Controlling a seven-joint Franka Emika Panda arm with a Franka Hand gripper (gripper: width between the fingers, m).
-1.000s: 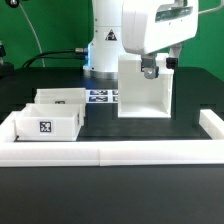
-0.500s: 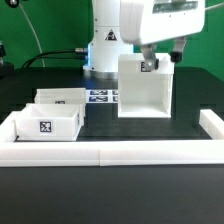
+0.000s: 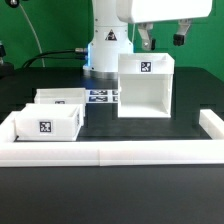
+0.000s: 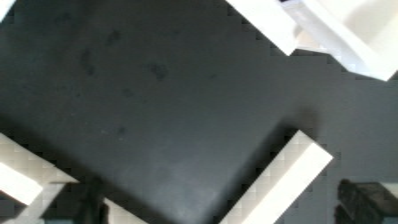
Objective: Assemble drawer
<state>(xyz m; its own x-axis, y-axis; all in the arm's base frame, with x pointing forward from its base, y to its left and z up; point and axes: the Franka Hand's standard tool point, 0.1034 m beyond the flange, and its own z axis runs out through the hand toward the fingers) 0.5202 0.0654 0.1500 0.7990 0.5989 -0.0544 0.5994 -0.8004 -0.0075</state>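
The large white drawer shell [image 3: 143,87] stands upright on the black table, right of centre in the exterior view, with a tag on its upper front. My gripper [image 3: 162,38] hangs just above its top, open and empty, touching nothing. Two small white trays stand at the exterior view's left: the near one [image 3: 45,121] shows a tag on its front, the other [image 3: 62,98] sits behind it. In the wrist view my two dark fingertips [image 4: 63,205] stand wide apart, with a white border block running between them over the black table.
The marker board [image 3: 100,97] lies flat between the trays and the shell. Long low white border blocks run along the front [image 3: 110,152] and the right side [image 3: 212,124]. The robot base [image 3: 105,45] stands behind.
My gripper has risen from the shell's upper front edge to above it. The tag on the shell, covered before, now shows. The shell and trays have not moved.
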